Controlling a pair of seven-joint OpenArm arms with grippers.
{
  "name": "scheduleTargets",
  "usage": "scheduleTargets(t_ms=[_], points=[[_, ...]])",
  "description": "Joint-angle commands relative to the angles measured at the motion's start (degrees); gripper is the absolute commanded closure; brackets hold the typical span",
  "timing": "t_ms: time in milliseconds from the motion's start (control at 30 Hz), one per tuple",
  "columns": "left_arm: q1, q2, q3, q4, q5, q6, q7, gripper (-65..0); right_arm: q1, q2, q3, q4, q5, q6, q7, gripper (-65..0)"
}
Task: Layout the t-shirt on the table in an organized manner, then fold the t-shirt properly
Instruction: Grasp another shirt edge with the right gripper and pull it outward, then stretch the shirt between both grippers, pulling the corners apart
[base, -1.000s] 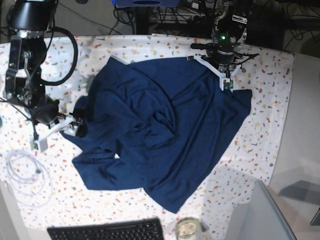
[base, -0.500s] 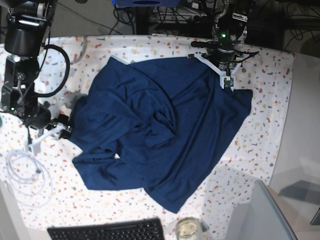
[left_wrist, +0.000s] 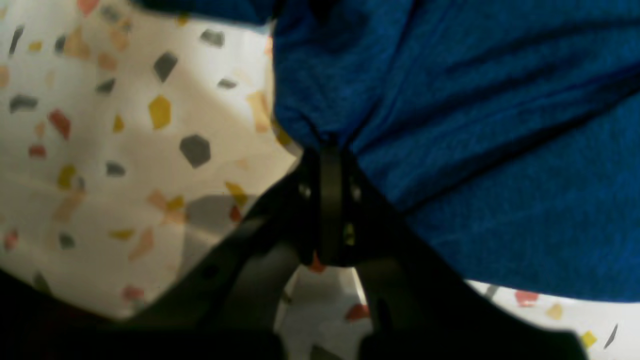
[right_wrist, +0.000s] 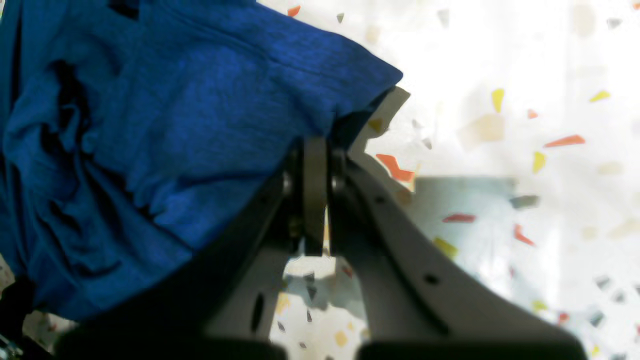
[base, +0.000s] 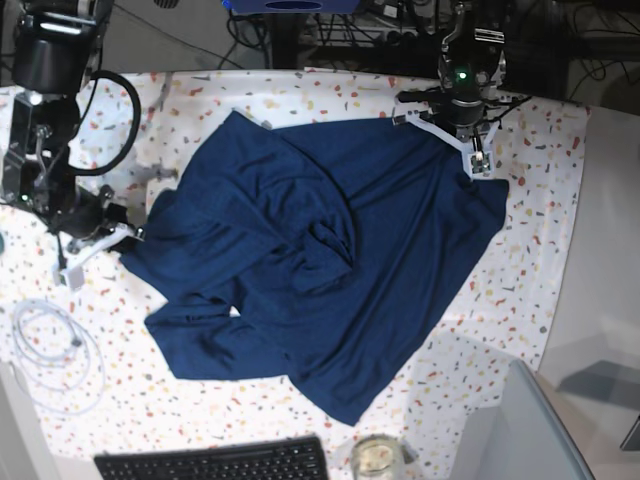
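The dark navy t-shirt (base: 320, 260) lies crumpled and partly spread on the speckled table (base: 540, 200). My right gripper (base: 128, 236) sits at the shirt's left edge. In the right wrist view this gripper (right_wrist: 314, 142) is shut on a corner of the t-shirt (right_wrist: 190, 130). My left gripper (base: 480, 167) is at the shirt's far right corner. In the left wrist view it (left_wrist: 330, 150) is shut on a bunched fold of the t-shirt (left_wrist: 475, 150). The cloth is stretched between the two grips, with creases and a fold near its middle.
A coiled white cable (base: 48, 350) lies at the front left. A black keyboard (base: 215, 462) and a glass jar (base: 375, 458) stand along the front edge. A grey box (base: 520, 430) sits at the front right. Cables and dark equipment crowd the back edge.
My right gripper has closed on the shirt's left edge. My left gripper has shifted right with its corner, stretching the cloth wider.
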Motion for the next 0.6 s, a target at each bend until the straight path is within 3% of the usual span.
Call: scheduleTargets(t_ms=[0,333,567], points=[[1.00,0.34,-1.20,0.23,-0.21,0.26,2.24,0.0,-0.47,0.38,1.64,3.34,0.64,0.42,0.90,-0.5],[1.26,3.85,-4.10,4.37,-0.21,0.26,2.15,0.0,-15.50,-3.49,10.08,21.98,0.64,0.42,-3.58,-0.5],[3.20,6.58,-4.54,11.40,-0.30,0.26,2.15,-9.5,-20.33,-3.93,10.43,23.38,0.64,0.42,-3.41,-0.5]])
